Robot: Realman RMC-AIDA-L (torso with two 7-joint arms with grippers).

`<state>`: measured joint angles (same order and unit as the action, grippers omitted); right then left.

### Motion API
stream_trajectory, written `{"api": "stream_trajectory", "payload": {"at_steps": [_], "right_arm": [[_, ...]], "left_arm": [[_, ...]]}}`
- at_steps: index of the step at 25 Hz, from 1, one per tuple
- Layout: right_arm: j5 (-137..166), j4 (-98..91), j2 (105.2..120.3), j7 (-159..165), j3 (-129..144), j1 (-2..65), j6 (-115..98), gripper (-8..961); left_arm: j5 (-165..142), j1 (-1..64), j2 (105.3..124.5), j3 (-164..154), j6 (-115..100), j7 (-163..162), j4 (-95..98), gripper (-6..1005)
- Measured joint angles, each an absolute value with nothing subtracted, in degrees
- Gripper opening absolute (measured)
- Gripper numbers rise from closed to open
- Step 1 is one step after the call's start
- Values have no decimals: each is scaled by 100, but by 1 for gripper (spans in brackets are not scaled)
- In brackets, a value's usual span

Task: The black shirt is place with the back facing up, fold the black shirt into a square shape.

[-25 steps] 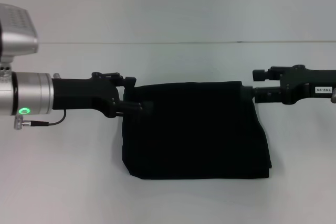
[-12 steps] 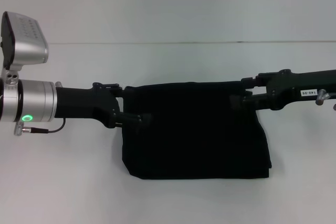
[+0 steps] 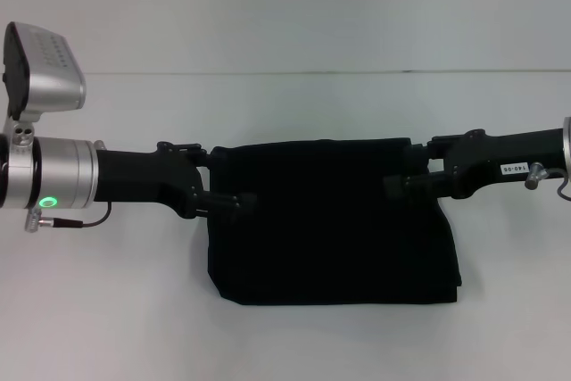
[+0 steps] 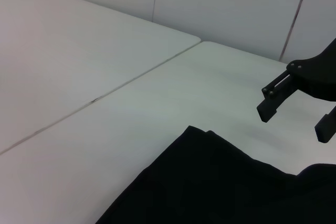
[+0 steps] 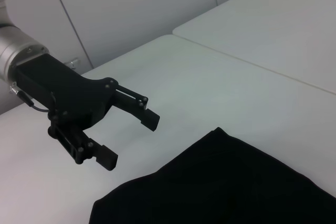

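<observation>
Between the two grippers, the black shirt point(image 3: 332, 220) lay folded into a rough rectangle on the white table point(image 3: 285, 345). At its far left corner the left gripper point(image 3: 234, 178) hovered with its jaws spread wide, gripping nothing, as the right wrist view showed. At the far right corner the right gripper point(image 3: 401, 165) was likewise parted and empty above the cloth.

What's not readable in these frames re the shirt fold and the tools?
- Black shirt: layer count and sleeves hidden, folded under in head view.
- Shirt's near part cut by frame edge in both wrist views.
- Left tool and right tool: each wrist view shows only the other arm's tool, open.
</observation>
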<state>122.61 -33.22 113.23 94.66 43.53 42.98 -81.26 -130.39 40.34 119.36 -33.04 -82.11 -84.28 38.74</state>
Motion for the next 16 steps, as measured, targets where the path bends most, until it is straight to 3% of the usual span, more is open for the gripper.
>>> {"api": "stream_trajectory", "payload": {"at_steps": [16], "right_arm": [[12270, -3314, 11337, 9483, 4463, 4298, -8114, 822]], "left_arm": [[-13052, 4031, 11935, -3313, -8214, -8425, 3863, 888]]}}
